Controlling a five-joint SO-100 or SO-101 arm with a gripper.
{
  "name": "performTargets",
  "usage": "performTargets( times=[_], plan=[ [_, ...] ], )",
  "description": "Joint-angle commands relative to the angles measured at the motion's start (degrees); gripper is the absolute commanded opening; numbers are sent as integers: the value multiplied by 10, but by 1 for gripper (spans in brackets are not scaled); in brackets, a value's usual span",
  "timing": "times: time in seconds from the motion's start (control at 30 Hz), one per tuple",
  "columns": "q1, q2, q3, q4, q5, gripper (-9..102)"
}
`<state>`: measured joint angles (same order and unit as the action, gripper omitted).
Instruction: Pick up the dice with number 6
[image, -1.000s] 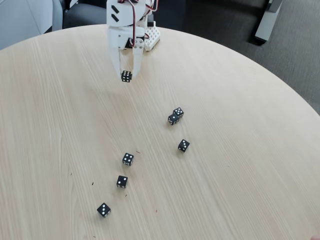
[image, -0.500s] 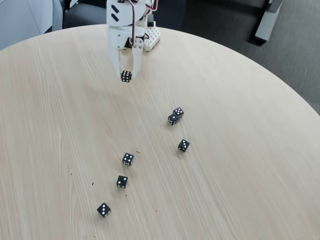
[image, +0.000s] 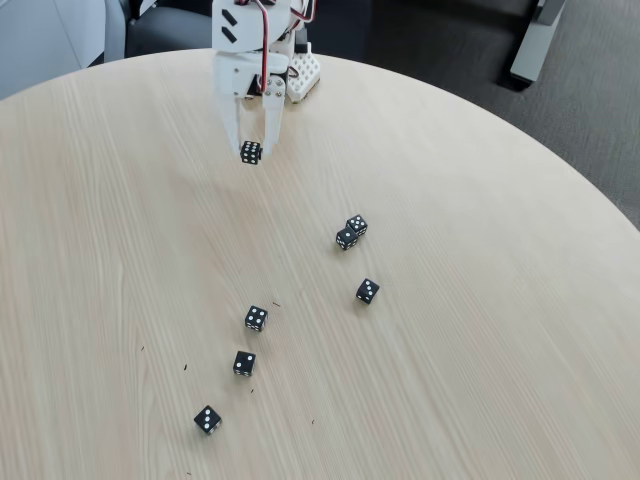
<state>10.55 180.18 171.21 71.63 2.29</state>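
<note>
Up near the white arm's base, the jaws squeeze the dice with number 6 (image: 251, 152), holding it above the worktop (image: 470, 350) so it cannot drop.

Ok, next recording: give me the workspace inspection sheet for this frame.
Surface: round light wood table, a few tiny dark specks.
Job's things: dice with number 6 held between the fingertips near the table's far edge.
Clutter: six other black dice; two touching, one alone, three in a loose diagonal line.
Gripper: white gripper, shut on the die.
Cables: red and dark wires on the arm.
Surroundings: dark floor beyond the table.
</note>
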Motion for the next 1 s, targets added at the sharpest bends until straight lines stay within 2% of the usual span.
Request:
performTargets(
  times=[0.0, 0.43, 0.57, 0.8, 0.97],
  plan=[
    [1, 5, 0, -8, 4, 1],
    [-8, 3, 0, -8, 14, 1],
    [-11, 3, 0, -9, 97, 1],
    [-105, 3, 0, -9, 83, 1],
    [-102, 3, 0, -9, 82, 1]
  ],
)
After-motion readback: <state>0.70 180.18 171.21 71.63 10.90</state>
